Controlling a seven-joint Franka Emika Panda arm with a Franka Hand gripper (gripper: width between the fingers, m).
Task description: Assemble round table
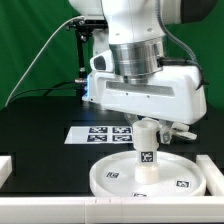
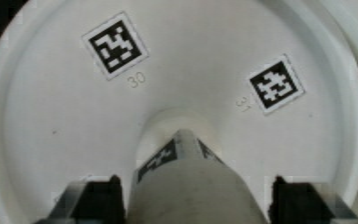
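Gripper (image 1: 148, 126) straddles post (image 1: 146, 160) upright on disc (image 1: 104, 173).

Post (image 1: 146, 160) upright mid round disc (image 1: 108, 181), gripper (image 1: 150, 128) over its top, marker board (image 1: 103, 133) just behind.

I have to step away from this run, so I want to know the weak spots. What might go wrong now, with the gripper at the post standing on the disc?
1. The post stands upright at the middle of the disc with the gripper at its top. If it is not fully seated, a sideways pull may tip it.
2. The wrist view seems to show the fingers closed on the post, but a turn might slip.
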